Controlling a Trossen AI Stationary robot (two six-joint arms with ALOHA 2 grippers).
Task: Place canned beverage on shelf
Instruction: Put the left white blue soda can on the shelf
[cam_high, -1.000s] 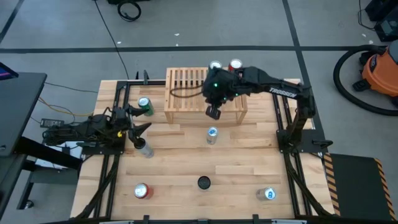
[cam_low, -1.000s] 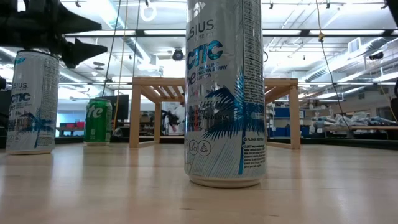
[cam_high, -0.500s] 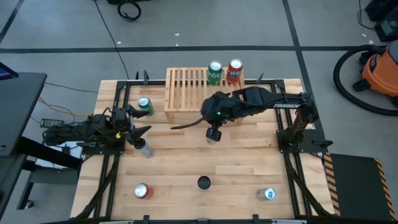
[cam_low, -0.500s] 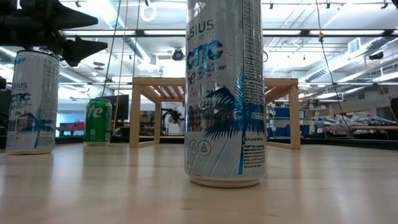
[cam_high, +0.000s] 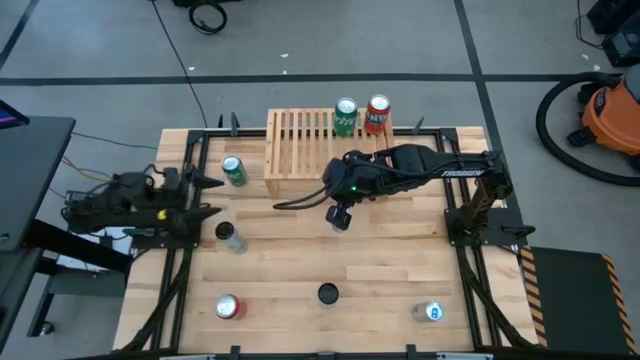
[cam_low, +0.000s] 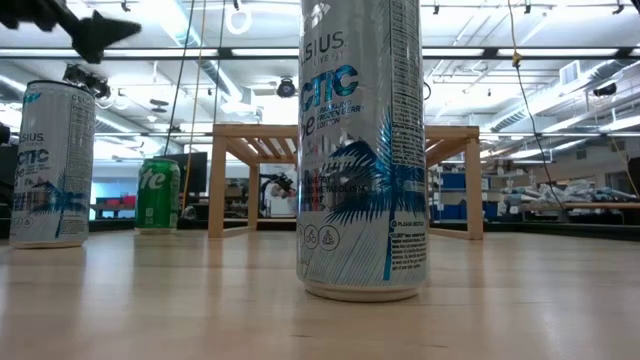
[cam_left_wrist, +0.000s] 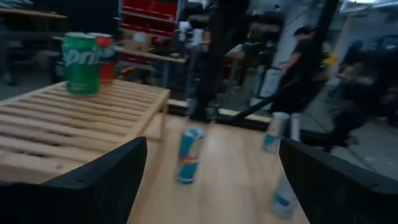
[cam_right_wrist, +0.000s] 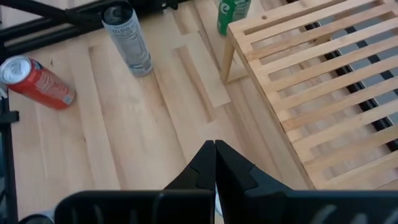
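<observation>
High view: shelf (cam_high: 305, 140) left half bare.

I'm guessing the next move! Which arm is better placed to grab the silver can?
Left. The left gripper is open, close to the silver can; the right gripper is shut, over by the shelf.

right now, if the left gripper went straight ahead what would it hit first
Probably the right gripper: it shows between the open jaws of the left gripper, nothing before it, though depth is unclear.
</observation>
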